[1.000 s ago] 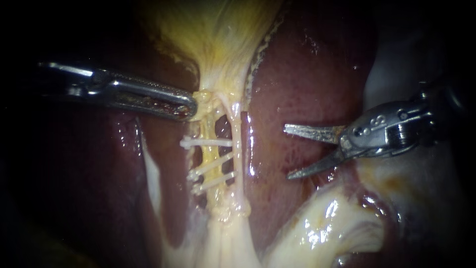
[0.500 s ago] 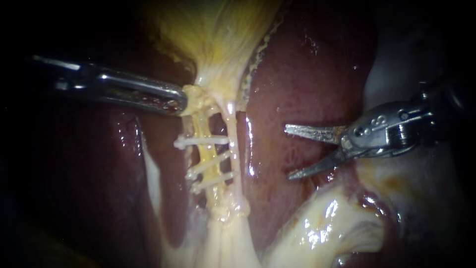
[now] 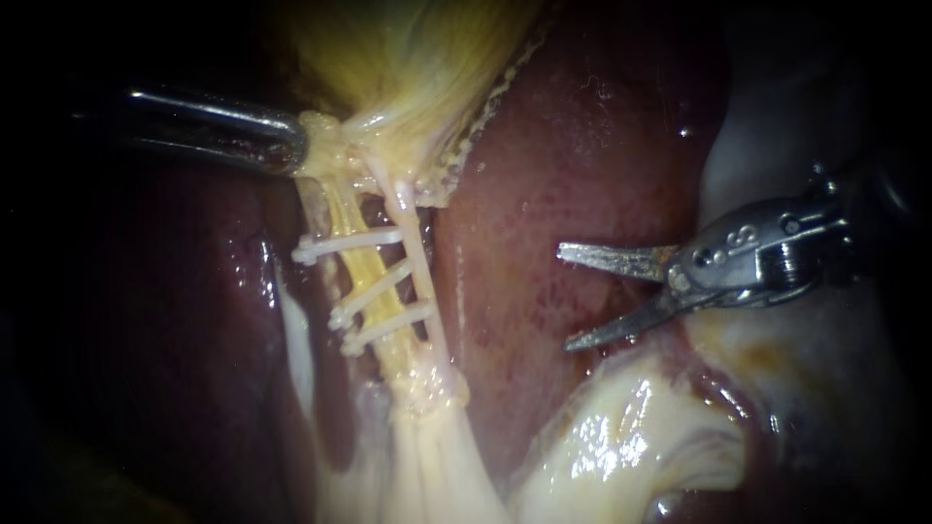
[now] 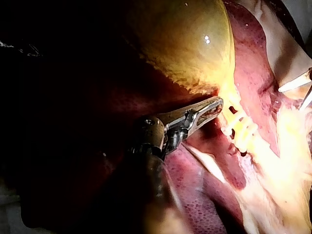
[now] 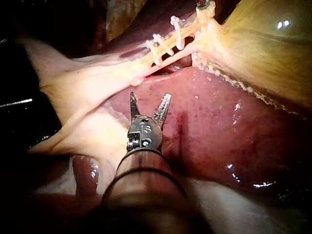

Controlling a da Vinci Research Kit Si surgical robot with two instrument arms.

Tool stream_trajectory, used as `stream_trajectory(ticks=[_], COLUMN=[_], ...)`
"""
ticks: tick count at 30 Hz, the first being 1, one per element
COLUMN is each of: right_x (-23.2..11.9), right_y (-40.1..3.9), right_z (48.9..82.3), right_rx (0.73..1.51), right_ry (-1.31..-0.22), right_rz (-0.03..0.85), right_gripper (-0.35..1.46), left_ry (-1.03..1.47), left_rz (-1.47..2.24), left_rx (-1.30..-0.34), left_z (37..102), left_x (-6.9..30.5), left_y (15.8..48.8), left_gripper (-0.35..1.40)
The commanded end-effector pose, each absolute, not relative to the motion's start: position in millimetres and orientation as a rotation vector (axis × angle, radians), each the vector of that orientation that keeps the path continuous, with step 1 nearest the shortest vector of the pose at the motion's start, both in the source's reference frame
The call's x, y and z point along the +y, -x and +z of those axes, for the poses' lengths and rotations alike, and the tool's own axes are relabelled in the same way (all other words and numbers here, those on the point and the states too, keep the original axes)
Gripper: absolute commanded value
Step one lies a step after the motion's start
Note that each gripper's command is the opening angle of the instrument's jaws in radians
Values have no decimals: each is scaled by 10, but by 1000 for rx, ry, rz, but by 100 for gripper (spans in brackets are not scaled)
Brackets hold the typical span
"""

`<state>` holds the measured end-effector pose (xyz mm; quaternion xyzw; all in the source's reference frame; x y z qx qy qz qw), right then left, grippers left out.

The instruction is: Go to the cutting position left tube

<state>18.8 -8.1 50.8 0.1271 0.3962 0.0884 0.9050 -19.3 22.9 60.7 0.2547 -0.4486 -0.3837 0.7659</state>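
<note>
My left instrument has its jaws shut on the pale tissue at the gallbladder's neck and holds it stretched. Below the neck two tubes run down: the yellow left tube and the thin pale right tube. Three white clips lie across them. My right instrument hangs over the liver to the right of the tubes, blades open and empty. In the right wrist view its blades point toward the clips and stand well short of them. The left wrist view shows the left instrument's jaws beside the clips.
Glistening pale fatty tissue lies below the right instrument's blades. Dark liver fills the area under the left instrument's shaft. A white band of tissue runs down just left of the clips.
My left instrument has drawn the gallbladder's neck up and to the left. The tubes and clips now slant leftward. The right instrument has stayed where it was, blades open.
</note>
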Motion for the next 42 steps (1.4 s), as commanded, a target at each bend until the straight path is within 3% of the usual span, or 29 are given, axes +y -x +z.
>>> stream_trajectory(ticks=[1, 7, 22, 42], right_x=[-81, -81, -73, -78], right_y=[-188, -194, -214, -247], right_z=[508, 508, 518, 540], right_rx=[818, 816, 834, 838], right_ry=[-263, -266, -500, -629], right_rz=[183, 197, 294, 273], right_gripper=[145, 143, 133, 131], left_ry=[-552, -548, -547, -549], left_rz=[-834, -836, -835, -833], left_rx=[-974, -974, -974, -975], left_z=[608, 609, 611, 614], left_x=[228, 226, 216, 214], left_y=[194, 197, 208, 211], left_gripper=[-35, -35, -35, -35])
